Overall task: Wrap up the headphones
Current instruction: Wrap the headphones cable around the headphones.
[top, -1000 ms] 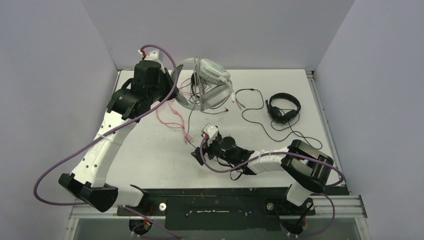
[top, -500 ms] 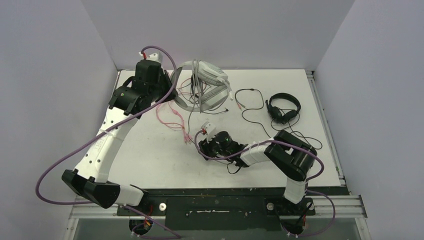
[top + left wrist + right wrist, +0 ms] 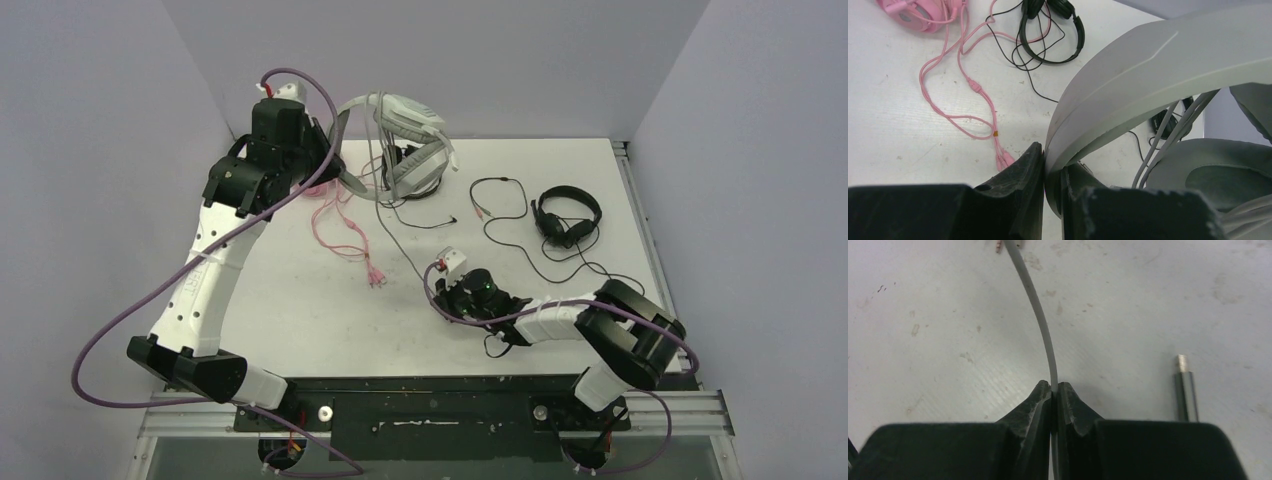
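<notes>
The bulky white-grey headphones [image 3: 405, 125] hang lifted above the far side of the table. My left gripper [image 3: 338, 172] is shut on their wide grey headband [image 3: 1148, 65], which sits pinched between the jaws of the left gripper [image 3: 1050, 165]. An earcup [image 3: 1213, 175] hangs to the right of the jaws. The headset's thin grey cable [image 3: 1037, 300] runs down to my right gripper [image 3: 1053, 390], which is shut on it just above the table. That right gripper [image 3: 445, 290] sits low at the table's middle. The pink headphones [image 3: 918, 12] lie beyond, their pink cable [image 3: 345, 235] loose on the table.
A thin black headset [image 3: 568, 215] lies at the right with its black cord [image 3: 510, 215] sprawled toward the middle. Another black headset [image 3: 1053, 30] lies beside the pink one. A metal jack plug [image 3: 1184, 390] rests on the table right of my right fingers.
My right gripper has closed on the grey cable and shifted right. The left arm has moved the white-grey headset slightly farther back.
</notes>
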{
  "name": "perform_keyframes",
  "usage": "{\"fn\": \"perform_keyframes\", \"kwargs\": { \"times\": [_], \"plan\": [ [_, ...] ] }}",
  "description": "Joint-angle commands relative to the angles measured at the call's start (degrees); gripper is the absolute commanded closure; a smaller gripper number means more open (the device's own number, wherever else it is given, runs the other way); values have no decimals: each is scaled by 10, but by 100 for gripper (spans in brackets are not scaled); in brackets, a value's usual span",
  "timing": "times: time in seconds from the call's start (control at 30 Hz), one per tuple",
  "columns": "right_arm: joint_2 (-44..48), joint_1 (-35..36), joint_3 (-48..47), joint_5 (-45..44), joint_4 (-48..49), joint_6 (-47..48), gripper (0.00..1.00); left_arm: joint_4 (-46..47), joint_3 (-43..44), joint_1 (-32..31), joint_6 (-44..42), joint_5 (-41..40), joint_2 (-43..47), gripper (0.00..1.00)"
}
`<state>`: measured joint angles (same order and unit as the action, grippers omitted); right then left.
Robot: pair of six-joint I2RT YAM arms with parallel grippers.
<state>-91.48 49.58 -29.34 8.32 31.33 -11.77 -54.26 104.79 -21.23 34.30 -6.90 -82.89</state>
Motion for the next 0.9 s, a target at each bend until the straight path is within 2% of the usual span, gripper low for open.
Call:
{"fn": "perform_keyframes", "kwargs": {
  "times": [0.0, 0.17, 0.4, 0.57, 0.77, 0.87],
  "plan": [
    [55, -41, 21, -8, -11, -33, 100, 70, 52, 14, 49, 38, 15, 100],
    [81, -98, 57, 30, 3, -62, 100, 82, 64, 24, 59, 23, 24, 100],
    [113, -102, 86, 42, 1, -74, 100, 99, 69, 60, 70, 36, 11, 100],
    [116, -118, 84, 55, 2, -78, 100, 132, 63, 63, 86, 114, 15, 100],
    [75, -220, 22, 180, 11, -104, 100, 207, -19, 63, 124, 236, 69, 100],
    [69, -265, -25, 202, -25, -101, 100, 218, -47, 64, 112, 275, 87, 100]
  ]
}}
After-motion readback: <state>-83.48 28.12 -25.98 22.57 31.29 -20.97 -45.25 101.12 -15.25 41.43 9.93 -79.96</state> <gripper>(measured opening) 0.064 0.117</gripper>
